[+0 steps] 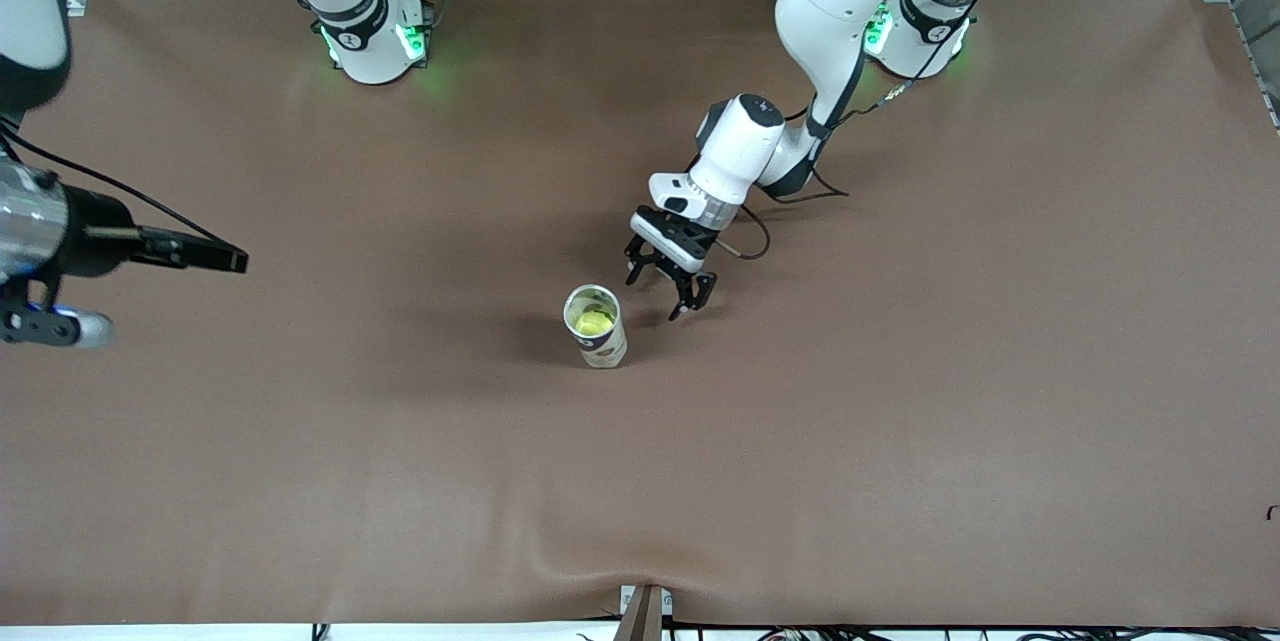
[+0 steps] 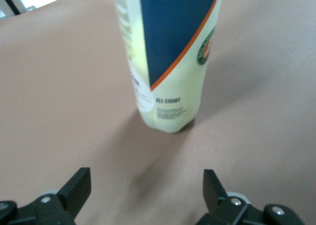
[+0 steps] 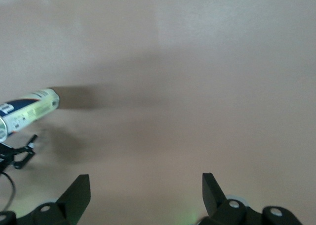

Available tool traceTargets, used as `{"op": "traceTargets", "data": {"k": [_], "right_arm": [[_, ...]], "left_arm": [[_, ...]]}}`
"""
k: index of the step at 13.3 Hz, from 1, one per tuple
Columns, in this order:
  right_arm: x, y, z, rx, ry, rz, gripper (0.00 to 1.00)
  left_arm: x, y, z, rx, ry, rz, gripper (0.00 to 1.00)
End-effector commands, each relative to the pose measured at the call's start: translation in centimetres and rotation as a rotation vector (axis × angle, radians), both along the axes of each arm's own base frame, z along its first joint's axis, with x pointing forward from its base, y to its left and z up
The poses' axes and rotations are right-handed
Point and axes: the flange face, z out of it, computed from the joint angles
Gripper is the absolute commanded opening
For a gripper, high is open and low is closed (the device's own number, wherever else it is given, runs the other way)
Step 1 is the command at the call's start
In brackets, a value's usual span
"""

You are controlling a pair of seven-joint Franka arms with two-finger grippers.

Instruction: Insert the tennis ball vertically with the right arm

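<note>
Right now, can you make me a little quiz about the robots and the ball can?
1. True or false: the ball is already inside the can.
2. Which gripper is closer to the can? A) left gripper B) right gripper
3. Fill in: the can stands ____ on the table.

Key
1. True: the ball shows through the can's open top.
2. A: the left gripper is open beside the can; the right gripper is open at the right arm's end of the table.
3. Upright.
</note>
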Motion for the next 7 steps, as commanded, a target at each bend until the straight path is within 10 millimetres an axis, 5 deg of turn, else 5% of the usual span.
{"op": "traceTargets", "data": {"k": [1, 7], "right_arm": [[-4.0, 0.5, 2.8, -0.022, -0.026, 0.105, 1.00], [-9.6, -0.5, 3.3, -0.093, -0.037, 0.263, 1.00]], "left_arm": [[-0.6, 1.9, 0.6, 0.014, 0.015, 0.016, 1.00], [1.6, 5.2, 0.0, 0.028, 0.026, 0.076, 1.00]]}}
